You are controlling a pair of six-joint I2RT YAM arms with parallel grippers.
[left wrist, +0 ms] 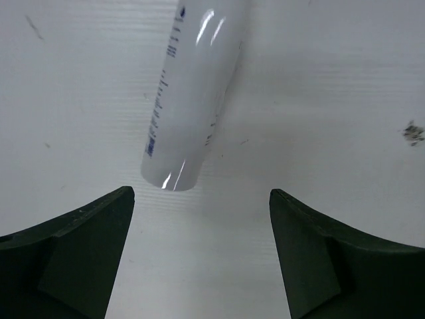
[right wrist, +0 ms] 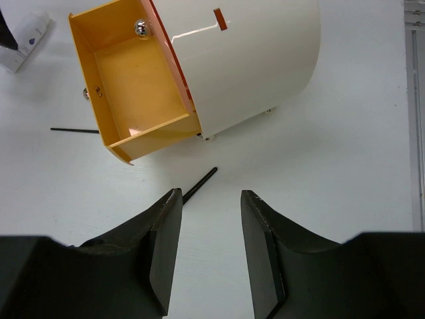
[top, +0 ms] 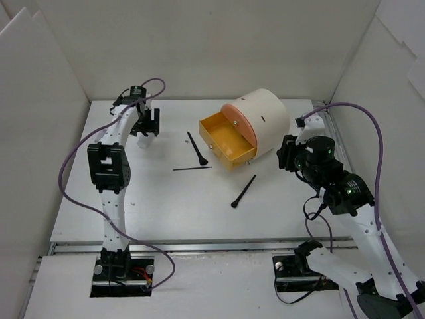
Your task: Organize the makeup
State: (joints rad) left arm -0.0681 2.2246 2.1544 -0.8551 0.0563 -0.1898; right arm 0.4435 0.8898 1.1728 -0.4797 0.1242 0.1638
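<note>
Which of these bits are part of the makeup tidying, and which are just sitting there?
Makeup to tidy: white tube, far black brush, near black brush, thin black stick.
Just there: cream cylinder, its orange drawer pulled out, empty; probably the storage.

The tube (left wrist: 189, 93) was recorded white with small blue print. The cylinder organiser (top: 269, 116) was noted cream, its drawer (top: 229, 136) yellow-orange. The far brush (top: 197, 150) and near brush (top: 243, 191) were logged black, the table (top: 166, 212) white.

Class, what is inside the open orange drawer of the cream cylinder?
Nothing shows: the drawer floor is bare. Any part of it within the cylinder is covered.
</note>
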